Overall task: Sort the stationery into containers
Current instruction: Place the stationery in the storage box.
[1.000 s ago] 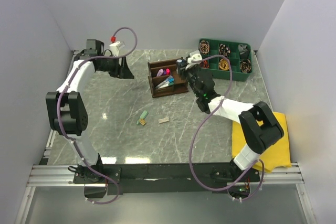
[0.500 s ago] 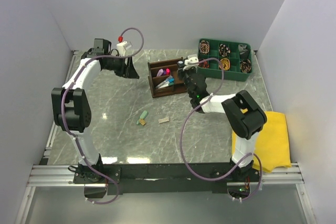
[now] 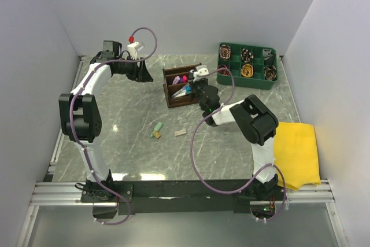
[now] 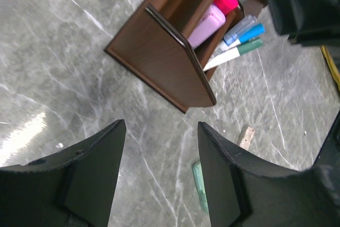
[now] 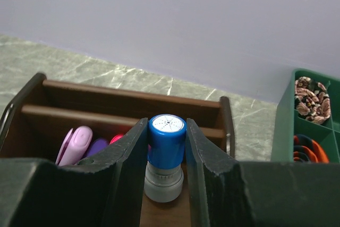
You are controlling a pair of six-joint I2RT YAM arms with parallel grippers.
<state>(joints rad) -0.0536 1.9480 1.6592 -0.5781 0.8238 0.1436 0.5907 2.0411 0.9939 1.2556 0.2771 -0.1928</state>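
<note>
The dark brown wooden organiser (image 3: 173, 93) stands at the back middle of the table and holds pink and purple highlighters (image 4: 207, 18) and thin pens (image 4: 240, 42). My right gripper (image 5: 165, 124) is shut on a stubby blue-capped grey piece (image 5: 165, 155), held upright over the organiser's (image 5: 133, 99) right compartment. The left gripper (image 4: 161, 131) hangs open and empty above the marble, left of the organiser (image 4: 170, 57). A green piece (image 3: 156, 129) and a tan piece (image 3: 180, 133) lie on the table nearer the front.
A green tray (image 3: 261, 83) of rolled-up patterned cloths stands at the back right, close to the organiser. A yellow cloth (image 3: 296, 154) lies at the right edge. White walls close in the back and both sides.
The right arm has lowered the blue-capped piece over the organiser. The left gripper has shifted a little to the right along the back.
</note>
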